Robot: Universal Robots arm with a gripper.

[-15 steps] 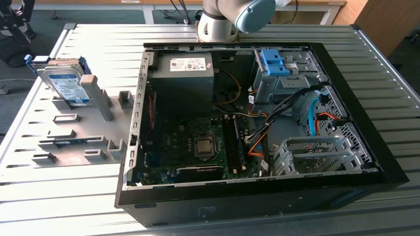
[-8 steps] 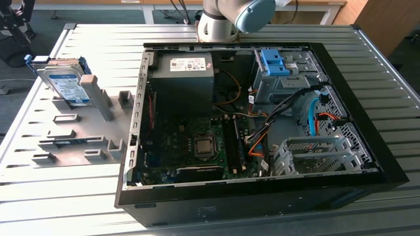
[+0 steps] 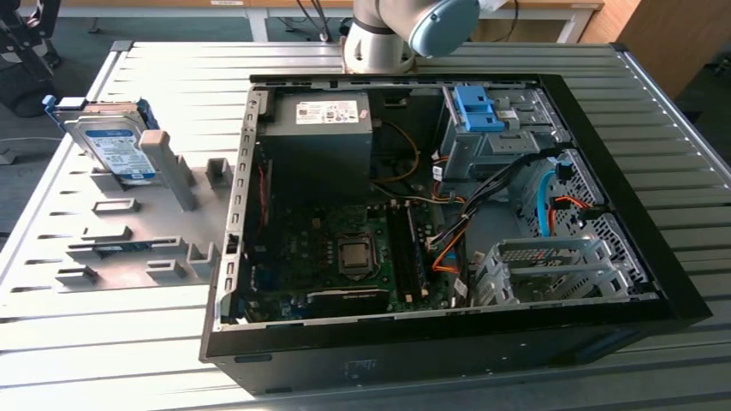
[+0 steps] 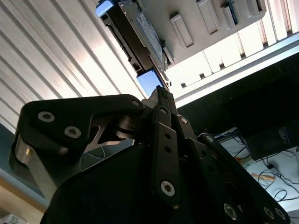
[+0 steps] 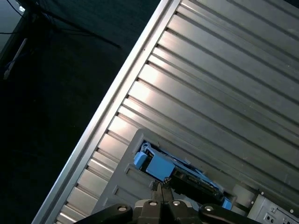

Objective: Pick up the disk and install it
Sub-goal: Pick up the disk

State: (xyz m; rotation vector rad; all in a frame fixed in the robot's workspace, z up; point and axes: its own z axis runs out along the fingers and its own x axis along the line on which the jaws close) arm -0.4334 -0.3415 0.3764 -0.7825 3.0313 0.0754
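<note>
The disk (image 3: 111, 144) stands on edge in a grey holder plate (image 3: 137, 248) at the exterior view's left. It is silver-grey with a white-and-blue label and a blue bracket. In both wrist views my gripper (image 5: 159, 187) (image 4: 160, 91) points toward the disk (image 5: 180, 173) (image 4: 140, 32) from a distance. Its fingers are pressed together with nothing between them. In the exterior view, a joint of the arm (image 3: 395, 30) hangs over the far edge of the open computer case (image 3: 232, 282).
The open case lies on a slatted metal table (image 3: 639, 94), and inside it are a grey power supply box (image 3: 320, 128), a blue latch (image 3: 474, 107) on a drive bay and a perforated metal cage (image 3: 549, 270). The holder plate carries one tall upright post and several low blocks.
</note>
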